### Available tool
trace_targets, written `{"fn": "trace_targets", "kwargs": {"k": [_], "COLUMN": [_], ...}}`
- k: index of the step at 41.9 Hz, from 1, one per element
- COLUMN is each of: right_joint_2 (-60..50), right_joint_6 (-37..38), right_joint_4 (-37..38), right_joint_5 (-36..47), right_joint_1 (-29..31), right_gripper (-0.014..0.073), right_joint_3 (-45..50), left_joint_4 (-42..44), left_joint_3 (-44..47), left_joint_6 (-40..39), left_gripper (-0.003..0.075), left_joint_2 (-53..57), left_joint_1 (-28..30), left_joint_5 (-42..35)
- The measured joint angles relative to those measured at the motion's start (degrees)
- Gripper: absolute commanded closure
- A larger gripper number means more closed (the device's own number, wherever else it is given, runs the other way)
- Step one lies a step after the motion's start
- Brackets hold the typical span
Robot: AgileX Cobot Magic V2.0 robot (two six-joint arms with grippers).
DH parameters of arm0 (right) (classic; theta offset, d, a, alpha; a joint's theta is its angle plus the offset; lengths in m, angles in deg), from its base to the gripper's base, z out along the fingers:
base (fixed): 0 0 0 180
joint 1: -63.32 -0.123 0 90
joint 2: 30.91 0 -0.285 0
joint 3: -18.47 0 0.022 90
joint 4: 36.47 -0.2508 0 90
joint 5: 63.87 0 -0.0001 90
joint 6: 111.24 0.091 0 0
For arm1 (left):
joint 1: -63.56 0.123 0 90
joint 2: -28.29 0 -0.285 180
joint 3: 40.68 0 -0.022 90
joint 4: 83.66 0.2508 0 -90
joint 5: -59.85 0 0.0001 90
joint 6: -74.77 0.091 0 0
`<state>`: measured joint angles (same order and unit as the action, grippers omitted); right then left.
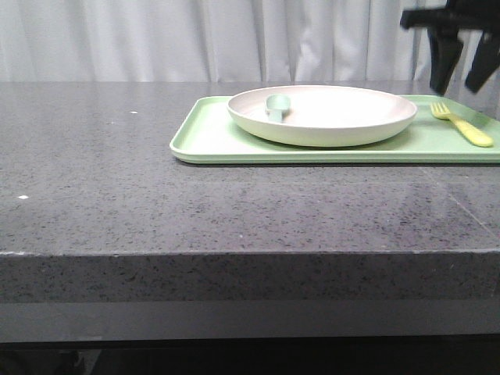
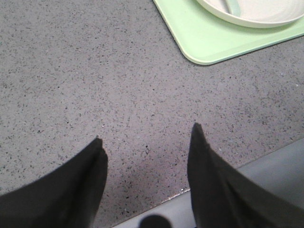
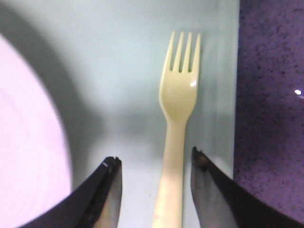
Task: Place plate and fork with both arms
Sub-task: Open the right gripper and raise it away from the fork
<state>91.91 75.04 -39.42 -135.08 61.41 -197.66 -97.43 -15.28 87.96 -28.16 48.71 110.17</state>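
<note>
The cream plate (image 1: 322, 114) sits on the light green tray (image 1: 211, 137), with a pale teal spoon (image 1: 276, 105) lying in it. The pale yellow fork (image 1: 462, 123) lies on the tray to the plate's right. My right gripper (image 1: 462, 78) hangs open above the fork. In the right wrist view the fork (image 3: 177, 109) lies between the open jaws of the right gripper (image 3: 154, 161), untouched, with the plate's edge (image 3: 28, 142) beside it. My left gripper (image 2: 147, 133) is open and empty over bare table near the front edge, away from the tray's corner (image 2: 204, 42) and the plate (image 2: 251, 12).
The grey speckled table (image 1: 117, 172) stretches left of the tray and in front of it. A white curtain (image 1: 156, 39) hangs behind. The table's front edge (image 2: 223, 178) runs just under my left gripper.
</note>
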Motion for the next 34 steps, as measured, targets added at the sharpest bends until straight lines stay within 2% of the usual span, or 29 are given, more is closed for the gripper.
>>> {"fn": "trace_targets", "kwargs": {"k": [7,15,26,34], "right_joint_2": [-8.9,-20.2,-37.3,-49.7], "right_joint_6": [-2.4,-3.5,-3.9,-4.3], "right_joint_4": [0.0,-0.4,-0.4,-0.4], "right_joint_5": [-0.1,-0.3,-0.4,2.4], "right_joint_1": [-3.5,-7.5,-8.1,-8.1], "right_gripper": [0.0222,0.0222,0.0222,0.0222], "right_joint_3": [2.8,10.1,23.7,34.6], "left_joint_4": [0.0,0.0,0.0,0.0], "left_joint_3": [0.0,0.0,0.0,0.0], "left_joint_6": [0.0,0.0,0.0,0.0], "left_gripper": [0.0351,0.0351,0.0351,0.0351], "left_joint_2": [0.0,0.0,0.0,0.0], "left_joint_1": [0.0,0.0,0.0,0.0], "left_joint_5": [0.0,0.0,0.9,1.2]}}
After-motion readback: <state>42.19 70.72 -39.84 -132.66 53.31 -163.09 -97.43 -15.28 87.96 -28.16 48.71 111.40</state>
